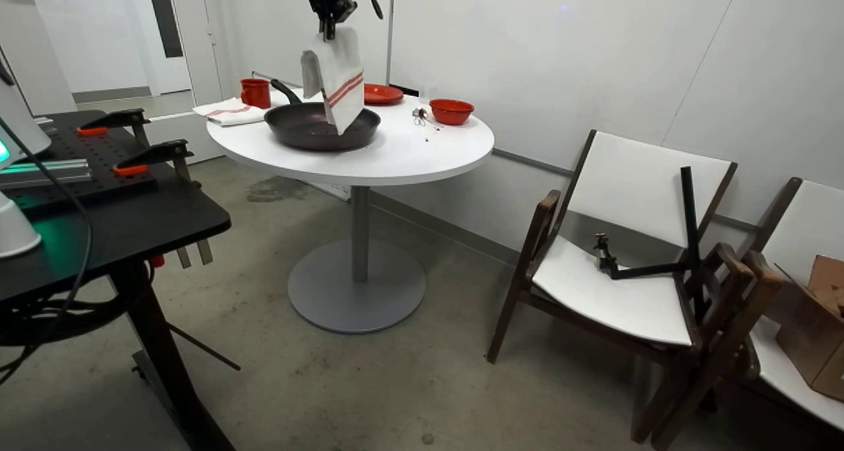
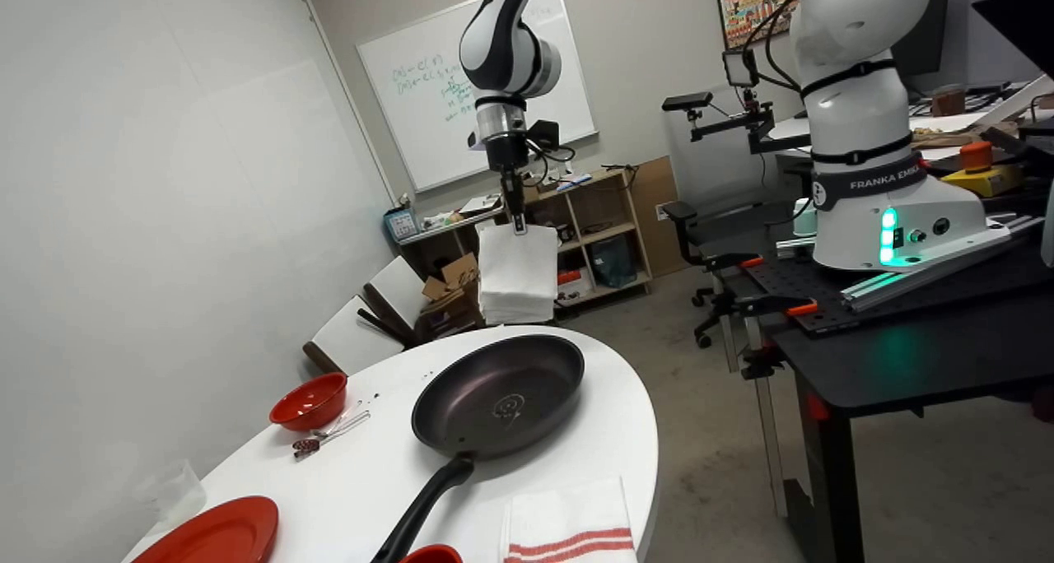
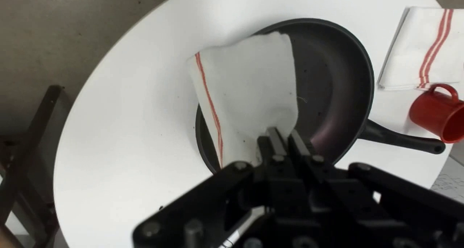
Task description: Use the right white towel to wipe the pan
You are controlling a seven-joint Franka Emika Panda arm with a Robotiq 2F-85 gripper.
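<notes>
A white towel (image 1: pixel 337 65) with red stripes near one edge hangs folded from my gripper (image 1: pixel 328 35). The gripper's fingers are closed on its upper part, also seen in an exterior view (image 2: pixel 519 227) and the wrist view (image 3: pixel 284 133). The black pan (image 1: pixel 297 126) sits on the round white table. In an exterior view the held towel (image 2: pixel 517 275) hangs above the pan (image 2: pixel 486 398), apart from it. In the wrist view the towel (image 3: pixel 257 81) covers the left part of the pan (image 3: pixel 337 70). Small dark specks lie in the pan.
A second folded white towel (image 2: pixel 576 514) lies flat beside the pan handle (image 2: pixel 424 505). A red mug (image 3: pixel 435 112) stands near it. A red plate (image 1: pixel 381 94), a red bowl (image 1: pixel 452 111) and small metal utensils (image 2: pixel 329 435) are also on the table (image 1: pixel 428 154).
</notes>
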